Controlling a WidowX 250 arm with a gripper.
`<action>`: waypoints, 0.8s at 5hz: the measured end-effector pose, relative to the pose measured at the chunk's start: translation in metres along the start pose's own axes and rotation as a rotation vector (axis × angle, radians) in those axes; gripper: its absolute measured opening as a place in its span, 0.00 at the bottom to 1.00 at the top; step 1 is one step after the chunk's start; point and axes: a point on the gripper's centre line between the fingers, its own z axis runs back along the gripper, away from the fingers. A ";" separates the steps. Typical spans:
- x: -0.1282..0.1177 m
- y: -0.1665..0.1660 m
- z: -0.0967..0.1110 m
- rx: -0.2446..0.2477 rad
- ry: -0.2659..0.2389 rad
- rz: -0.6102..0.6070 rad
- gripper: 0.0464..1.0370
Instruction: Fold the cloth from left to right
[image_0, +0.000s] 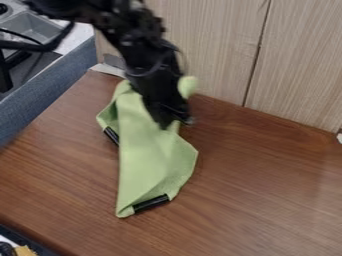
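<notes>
From where I stood, in the camera view, the black robot arm (130, 37) came in from the upper left of the frame, and its black two-finger gripper (175, 119) hung a little above the middle, over the upper part of the light green cloth (145, 160), though I couldn't tell whether it was wide, narrow or holding anything. The cloth lay in a long, uneven shape on the brown wood-grain table (267, 175), running from the upper middle to a point at the lower left of centre, with one short black strip (151, 203) near its bottom end and another (111, 136) at its left edge.
</notes>
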 end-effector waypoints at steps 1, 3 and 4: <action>0.015 -0.034 -0.001 -0.052 -0.032 -0.087 0.01; 0.019 -0.090 -0.033 -0.109 -0.043 -0.232 0.01; 0.015 -0.108 -0.054 -0.127 -0.038 -0.279 0.01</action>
